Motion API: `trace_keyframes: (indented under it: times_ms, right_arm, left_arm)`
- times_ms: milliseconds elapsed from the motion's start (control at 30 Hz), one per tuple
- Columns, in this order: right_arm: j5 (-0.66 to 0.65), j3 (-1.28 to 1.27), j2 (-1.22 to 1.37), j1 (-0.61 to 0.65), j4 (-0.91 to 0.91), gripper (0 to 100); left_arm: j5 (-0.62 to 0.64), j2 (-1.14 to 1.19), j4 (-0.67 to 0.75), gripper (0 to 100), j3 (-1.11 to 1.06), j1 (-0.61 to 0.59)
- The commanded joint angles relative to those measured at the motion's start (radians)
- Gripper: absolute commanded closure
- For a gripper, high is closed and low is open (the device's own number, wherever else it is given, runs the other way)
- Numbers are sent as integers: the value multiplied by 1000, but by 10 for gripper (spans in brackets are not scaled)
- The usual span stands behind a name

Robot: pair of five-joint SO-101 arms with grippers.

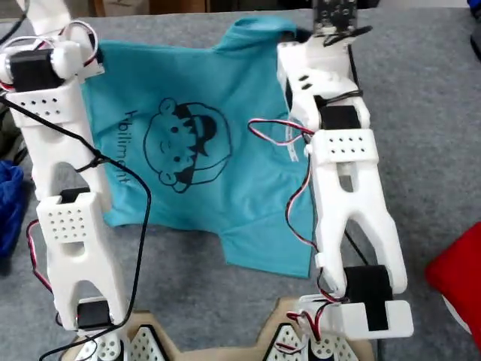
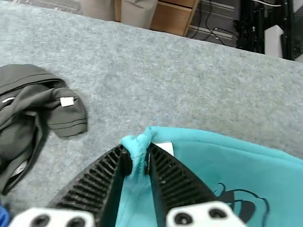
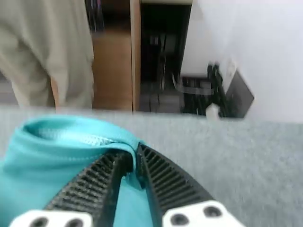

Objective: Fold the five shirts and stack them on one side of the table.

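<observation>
Held up off the table by both hands across the upper middle of the high view, the teal shirt (image 1: 188, 83) hangs spread out with its dark cartoon print facing up. Its lower edge is uneven, with one flap reaching down toward the centre of the frame. The left arm runs up the left side of the frame along the shirt's left edge. The right arm runs up right of centre, over the shirt's right part.

In the left wrist view, the left hand (image 2: 137, 158) is clamped on a bunched corner of the shirt, with the fabric pinched between its ribbed black fingers (image 2: 106, 172) and a small white tag just beside them. A crumpled dark grey shirt (image 2: 33, 109) lies on the table, apart from the teal one.

In the right wrist view, the right hand (image 3: 135, 158) is closed on a stitched hem of the shirt, which arches up beside it.

A blue cloth (image 1: 9, 203) shows at the left edge of the high view and a red cloth (image 1: 458, 274) at the right edge.
</observation>
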State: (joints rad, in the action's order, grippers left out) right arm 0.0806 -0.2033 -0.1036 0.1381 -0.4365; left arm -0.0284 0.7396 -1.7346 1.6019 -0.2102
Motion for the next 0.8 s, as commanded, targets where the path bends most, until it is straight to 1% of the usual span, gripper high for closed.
trace_keyframes:
  times_ms: [0, 133, 200, 267, 400, 467, 533, 633, 767]
  right_arm:
    - [-28, 93, -68, 28, -166, 991]
    - [-28, 205, -68, 25, -374, 991]
    - [-28, 269, -68, 22, -480, 991]
    - [-32, 332, -67, 22, -586, 991]
    - [-103, 414, -67, 28, -772, 991]
    - [-132, 438, -67, 28, -841, 991]
    - [-140, 460, -67, 28, -918, 991]
    - [-138, 473, -67, 30, -1028, 991]
    - [-133, 472, -67, 30, -1137, 991]
  left_arm:
    - [6, 39, 23, 981, -46, -41]
    - [-38, 125, 29, 981, -86, -46]
    - [-43, 145, 5, 981, -94, -44]
    - [-74, 154, -26, 981, -97, -38]
    - [-103, 151, -26, 981, -152, -35]
    - [-155, 143, -26, 981, -195, -35]
    - [-184, 125, -26, 981, -258, -43]
    - [-195, 77, -26, 981, -390, -57]
    - [-195, -54, -26, 981, -603, -61]
